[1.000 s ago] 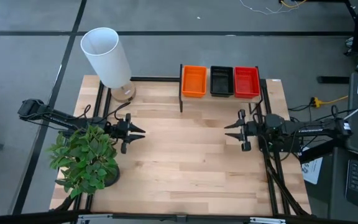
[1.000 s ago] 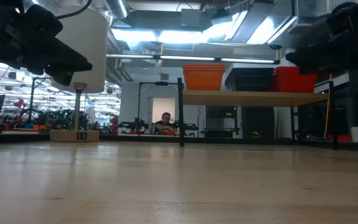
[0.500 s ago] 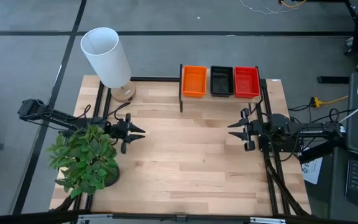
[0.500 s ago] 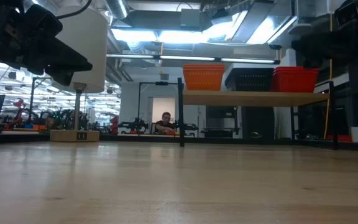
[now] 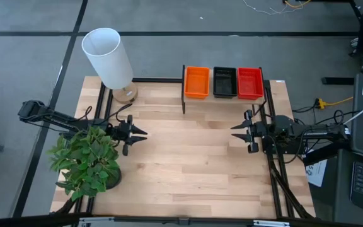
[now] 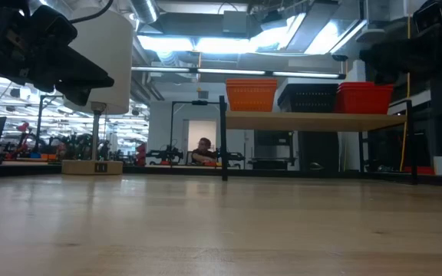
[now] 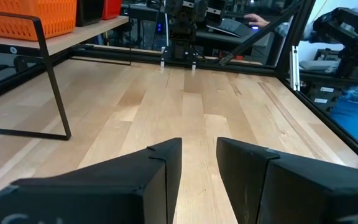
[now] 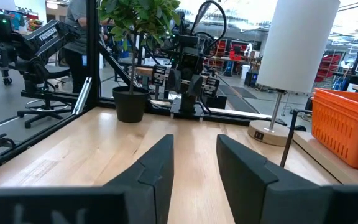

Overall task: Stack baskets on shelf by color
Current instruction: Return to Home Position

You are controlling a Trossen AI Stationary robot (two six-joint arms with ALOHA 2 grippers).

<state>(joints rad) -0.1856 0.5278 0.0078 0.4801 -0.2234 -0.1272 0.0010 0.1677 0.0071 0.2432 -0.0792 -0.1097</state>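
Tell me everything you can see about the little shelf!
The shelf is a low little bench: a flat, pale wooden plank on thin black metal legs. It stands upright at the back edge of the table. On top sit orange baskets, black baskets and red baskets, side by side in a row.

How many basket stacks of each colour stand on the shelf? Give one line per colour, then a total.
orange stack: 1
black stack: 1
red stack: 1
Total: 3 stacks, side by side on the shelf
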